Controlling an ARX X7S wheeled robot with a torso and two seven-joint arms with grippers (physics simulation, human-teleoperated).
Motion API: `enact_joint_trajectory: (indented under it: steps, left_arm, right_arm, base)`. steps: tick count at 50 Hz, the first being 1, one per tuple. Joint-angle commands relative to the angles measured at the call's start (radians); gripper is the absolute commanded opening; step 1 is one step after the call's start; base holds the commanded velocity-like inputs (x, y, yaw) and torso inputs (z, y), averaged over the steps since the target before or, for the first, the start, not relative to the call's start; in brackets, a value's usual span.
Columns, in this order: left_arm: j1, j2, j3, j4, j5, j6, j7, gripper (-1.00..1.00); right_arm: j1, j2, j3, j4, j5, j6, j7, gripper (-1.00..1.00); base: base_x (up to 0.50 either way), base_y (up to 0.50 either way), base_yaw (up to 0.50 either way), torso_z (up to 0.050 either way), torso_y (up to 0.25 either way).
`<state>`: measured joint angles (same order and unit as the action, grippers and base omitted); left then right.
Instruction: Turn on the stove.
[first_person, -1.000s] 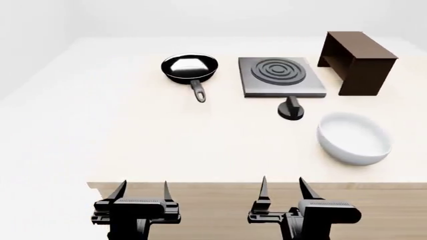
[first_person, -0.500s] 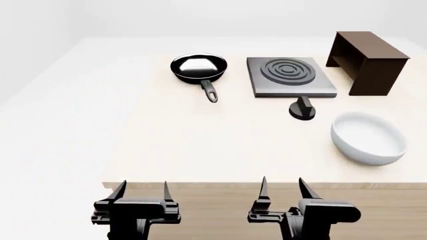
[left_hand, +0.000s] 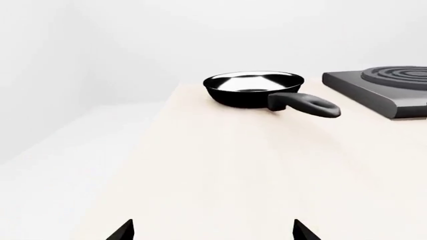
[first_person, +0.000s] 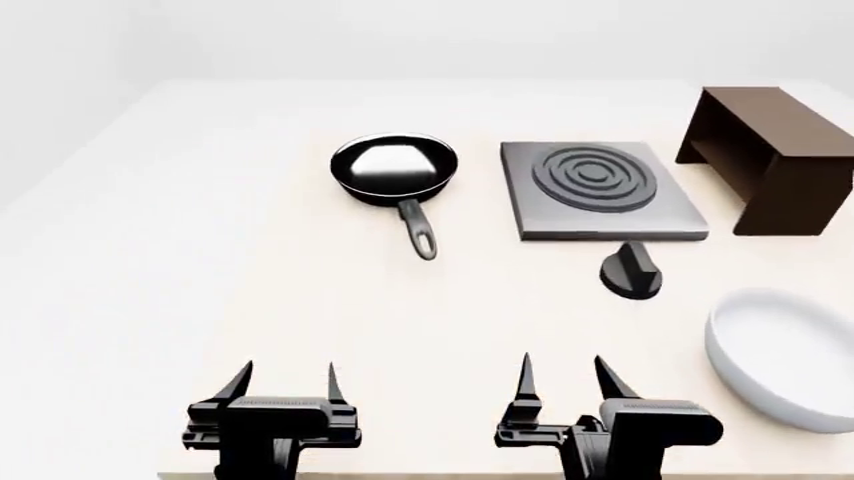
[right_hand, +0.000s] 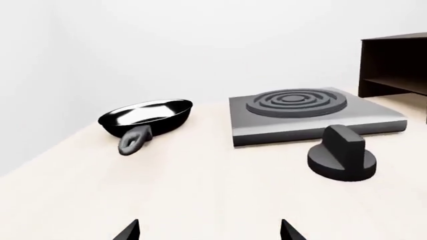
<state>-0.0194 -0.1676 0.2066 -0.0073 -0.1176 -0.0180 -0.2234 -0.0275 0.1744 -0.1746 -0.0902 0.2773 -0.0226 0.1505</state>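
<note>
Now looking at the knob (first_person: 631, 272), sitting just beside the near edge of the stove (first_person: 601, 190), toward the far right corner of the table (first_person: 200, 300). Lying forward and a little to the right of the right gripper (first_person: 561, 385), well apart from it, and farther again from the left gripper (first_person: 283, 385); so judging the right arm as the nearer one for the turning. Pointing its raised ridge roughly away from the robot, slightly tilted, as seen in the right wrist view (right_hand: 343, 153). Keeping both grippers open and empty, hovering at the near edge. Compared with a second ago, sitting lower and larger in the head view, with the near edge almost gone from sight: apparently the robot moving closer.
</note>
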Motion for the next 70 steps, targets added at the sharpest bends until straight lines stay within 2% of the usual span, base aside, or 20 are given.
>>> enact_joint_trajectory:
  steps: [1, 13, 41, 61, 70]
  left_arm:
    - [0.002, 0.011, -0.013, -0.004, -0.003, 0.018, 0.024, 1.0]
    - [0.0, 0.006, -0.005, -0.002, -0.007, 0.016, 0.016, 1.0]
    - [-0.005, -0.006, 0.01, -0.008, -0.023, 0.023, 0.002, 1.0]
    - [-0.004, -0.013, 0.02, 0.004, -0.029, 0.01, -0.018, 1.0]
    - [-0.001, -0.016, 0.026, 0.012, -0.031, 0.007, -0.023, 1.0]
  right_arm:
    - [-0.002, -0.012, 0.01, 0.008, -0.013, -0.01, -0.02, 1.0]
    - [-0.002, -0.009, 0.005, 0.002, -0.014, -0.021, -0.004, 1.0]
    - [0.007, 0.0, -0.013, 0.03, -0.006, -0.044, 0.007, 1.0]
    - [0.106, 0.019, 0.01, 0.012, 0.031, 0.041, 0.049, 1.0]
    - [0.174, 0.02, 0.01, 0.068, 0.031, 0.072, 0.058, 1.0]
  base:
    - [0.5, 0.0, 0.0, 0.0, 0.0]
    - [0.49, 0.0, 0.0, 0.0, 0.0]
    - [0.0, 0.0, 0.0, 0.0, 0.0]
    - [0.0, 0.0, 0.0, 0.0, 0.0]
    - [0.0, 0.0, 0.0, 0.0, 0.0]
